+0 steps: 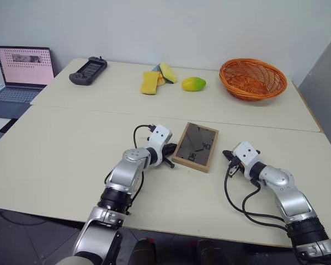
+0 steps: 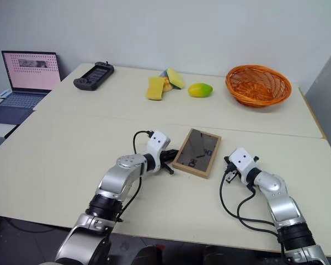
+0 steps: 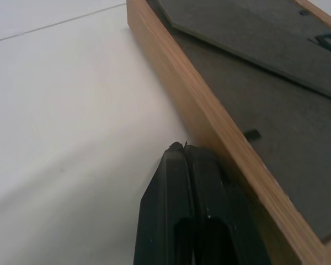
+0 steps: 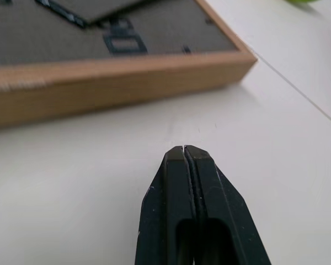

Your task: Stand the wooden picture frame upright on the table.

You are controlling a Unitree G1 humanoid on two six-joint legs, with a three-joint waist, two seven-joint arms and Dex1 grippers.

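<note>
One wooden picture frame (image 1: 196,147) face-down, picture hidden

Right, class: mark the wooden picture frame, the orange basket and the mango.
wooden picture frame (image 1: 195,146): left eye view, middle of its dark back.
orange basket (image 1: 252,78): left eye view, woven inside.
mango (image 1: 193,84): left eye view, its middle.

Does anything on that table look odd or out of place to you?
Yes: the wooden picture frame lies face down on the table, dark back up, turned askew to the table's edge. Both grippers, left and right, sit shut either side of it.
</note>
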